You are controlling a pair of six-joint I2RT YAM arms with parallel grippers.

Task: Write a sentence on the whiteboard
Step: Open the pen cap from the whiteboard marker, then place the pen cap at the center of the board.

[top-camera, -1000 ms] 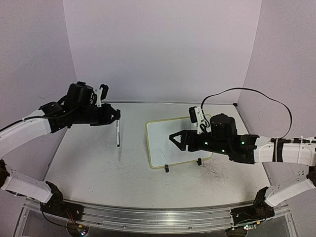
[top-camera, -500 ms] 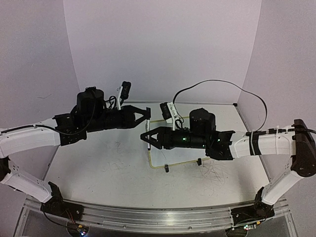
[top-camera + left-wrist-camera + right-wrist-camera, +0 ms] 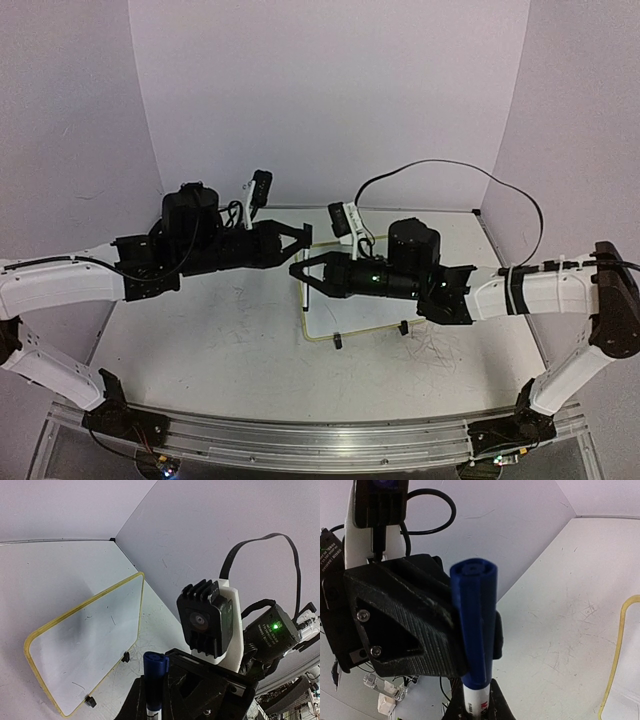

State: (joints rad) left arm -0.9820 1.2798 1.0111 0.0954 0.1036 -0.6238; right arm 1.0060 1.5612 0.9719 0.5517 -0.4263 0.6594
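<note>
A marker (image 3: 303,290) with a blue cap (image 3: 475,625) and a white barrel hangs upright above the whiteboard's left edge. My left gripper (image 3: 300,238) and right gripper (image 3: 298,272) meet on it from opposite sides. In the right wrist view my right gripper (image 3: 472,707) is shut on the white barrel just under the cap, and the left gripper's black fingers (image 3: 415,630) press the cap. My left gripper (image 3: 150,700) is shut on the marker (image 3: 154,672). The whiteboard (image 3: 85,640) lies flat, its cream frame (image 3: 350,331) partly under the right arm. No sentence shows on it.
Grey scribble marks (image 3: 435,350) cover the table to the right of the board. The right wrist's black cable (image 3: 450,165) loops above that arm. Purple walls close the back and both sides, and a metal rail (image 3: 300,440) runs along the near edge.
My left arm carried the marker from the left side to the middle. My right arm swung left to meet it, and its jaws went from open to shut on the marker.
</note>
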